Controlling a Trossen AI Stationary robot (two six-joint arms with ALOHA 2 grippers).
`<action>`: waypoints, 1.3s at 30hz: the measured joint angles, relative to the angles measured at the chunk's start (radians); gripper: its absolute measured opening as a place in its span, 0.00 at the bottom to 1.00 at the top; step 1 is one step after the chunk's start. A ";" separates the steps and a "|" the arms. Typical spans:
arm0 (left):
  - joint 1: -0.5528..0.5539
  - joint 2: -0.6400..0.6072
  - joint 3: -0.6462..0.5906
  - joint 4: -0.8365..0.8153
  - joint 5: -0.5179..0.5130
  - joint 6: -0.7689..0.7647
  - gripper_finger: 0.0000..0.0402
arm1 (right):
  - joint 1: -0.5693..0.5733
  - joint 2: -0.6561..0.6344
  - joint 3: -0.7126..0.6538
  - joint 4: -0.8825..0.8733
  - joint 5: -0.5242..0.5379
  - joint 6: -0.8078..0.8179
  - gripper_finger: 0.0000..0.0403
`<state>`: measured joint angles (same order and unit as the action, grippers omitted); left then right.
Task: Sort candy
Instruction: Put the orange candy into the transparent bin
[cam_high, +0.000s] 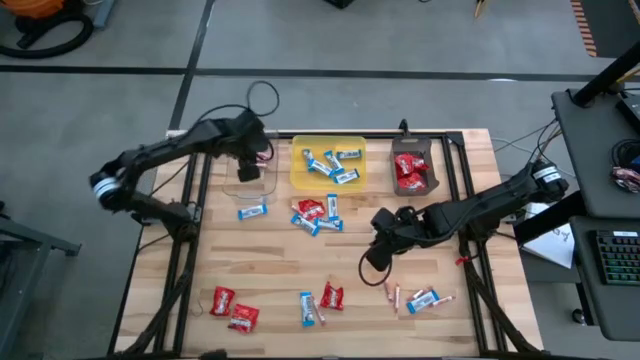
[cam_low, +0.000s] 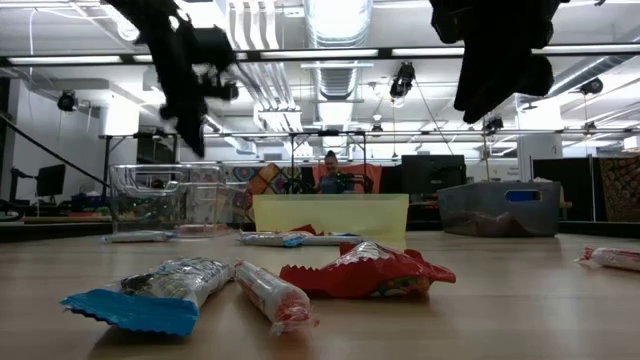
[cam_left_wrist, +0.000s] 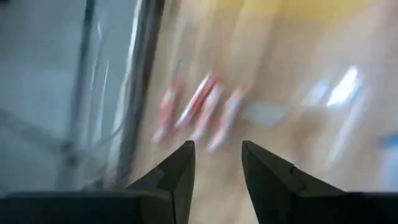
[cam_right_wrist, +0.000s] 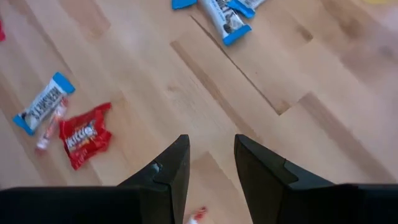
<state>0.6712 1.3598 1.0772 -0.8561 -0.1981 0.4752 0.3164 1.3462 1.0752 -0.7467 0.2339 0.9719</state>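
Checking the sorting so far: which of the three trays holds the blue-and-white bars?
The yellow tray, the middle one of the three, holds blue-and-white bars. The dark tray holds red packets.

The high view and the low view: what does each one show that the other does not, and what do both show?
Only the high view shows how the candy is sorted: blue bars in the yellow tray, red packets in the dark tray, and the left gripper over the clear tray. Only the low view shows the room behind, with a person there. Both show the three trays, loose candy on the table, and both arms above it.
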 joint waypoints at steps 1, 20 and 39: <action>-0.011 -0.038 0.002 0.006 0.074 -0.060 0.28 | 0.000 0.006 0.000 0.004 -0.005 0.026 0.29; -0.597 -0.423 -0.189 0.492 0.201 -0.562 0.19 | 0.108 0.302 0.081 -0.161 -0.391 0.308 0.29; -0.994 -0.330 -0.240 0.603 -0.159 -0.688 0.19 | 0.161 0.455 0.148 -0.178 -0.344 0.311 0.29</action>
<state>-0.3229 1.0298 0.8373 -0.2530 -0.3573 -0.2130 0.4778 1.8011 1.2228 -0.9244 -0.1099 1.2832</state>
